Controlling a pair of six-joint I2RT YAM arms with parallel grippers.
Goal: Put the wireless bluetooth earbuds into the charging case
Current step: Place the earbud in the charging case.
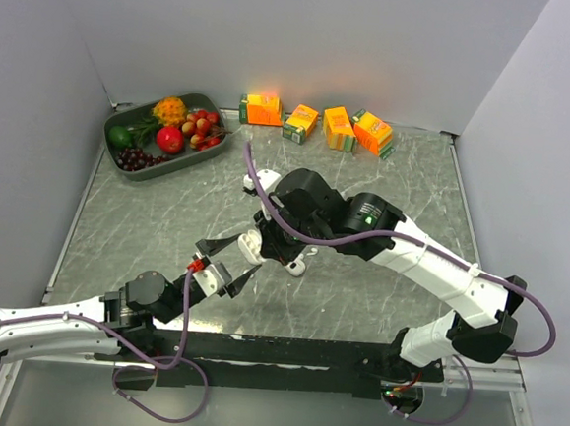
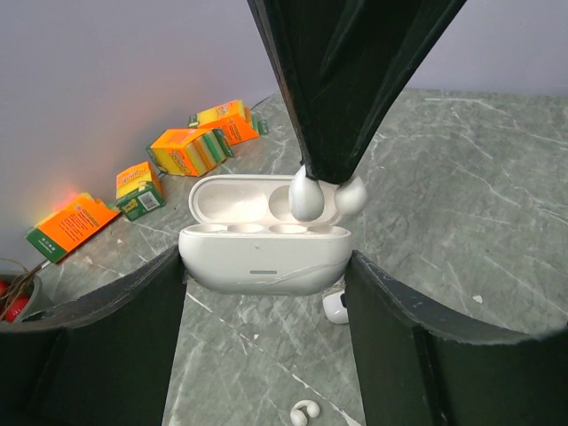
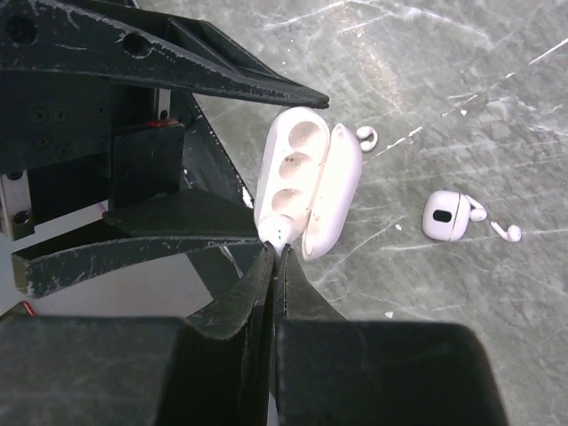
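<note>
Near the table's point(image 1: 406, 183) middle, the left gripper point(image 2: 266, 275) clamps the open white charging case point(image 2: 240, 209) between its fingers. The right gripper point(image 3: 278, 256), pinched tight on a white earbud point(image 2: 306, 197), holds it over the case's end socket. A second earbud point(image 2: 304, 412) lies on the table, well below the case.

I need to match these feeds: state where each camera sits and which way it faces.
Top external: above and behind the bases, looking down on the table, left arm and right arm in view.
Left wrist: faces forward along its left fingers, which clamp the open charging case.
Right wrist: looks down past its right fingers, shut on an earbud.
Shared: both wrist views show the case and the other arm's fingers.
</note>
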